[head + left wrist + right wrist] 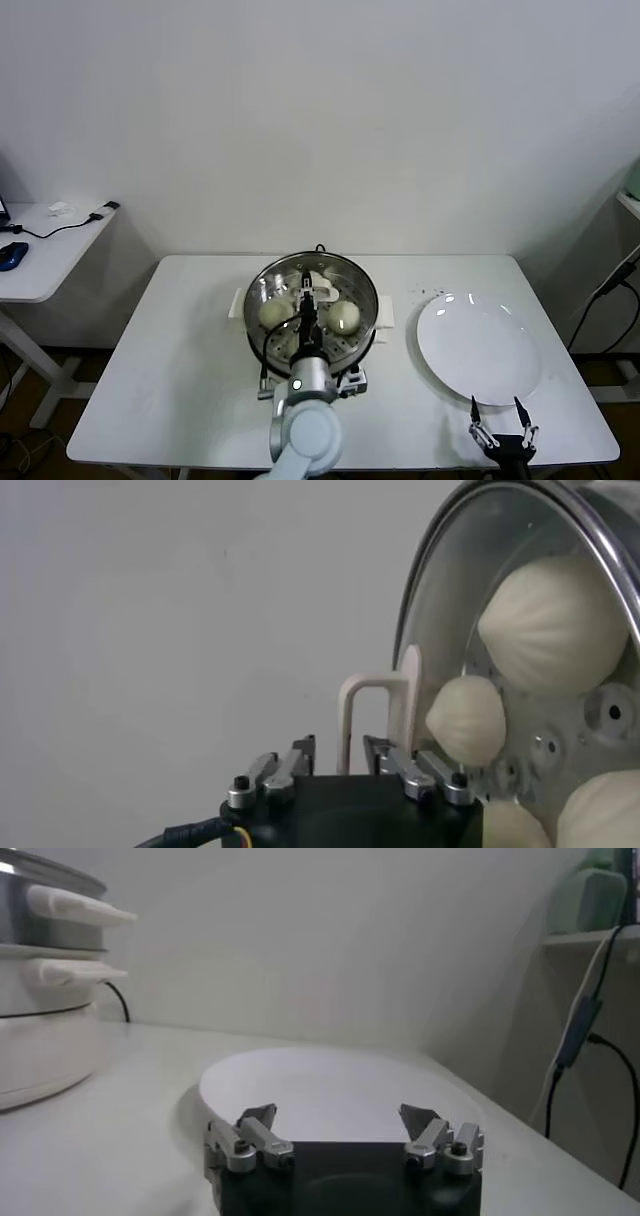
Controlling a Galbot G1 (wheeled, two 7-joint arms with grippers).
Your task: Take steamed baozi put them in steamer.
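Note:
The steamer [262, 290], a shiny steel basket on a white base, stands mid-table. Cream-white baozi lie in it: one on the left [272, 314], one on the right [344, 316], and a third [284, 346] partly hidden by my left arm. My left gripper [308, 296] hangs over the basket's middle, open and empty. The left wrist view shows that gripper [340, 755], several baozi [553, 625] in the steamer [440, 570], and a cream loop handle [365, 705] beyond the fingers. My right gripper [503, 412] is open and empty at the table's front right.
A flat white plate [480, 345] with nothing on it lies right of the steamer, just beyond my right gripper [338, 1116]; it also shows in the right wrist view [330, 1083], as does the steamer's base [40, 1048]. A side desk [40, 250] stands far left.

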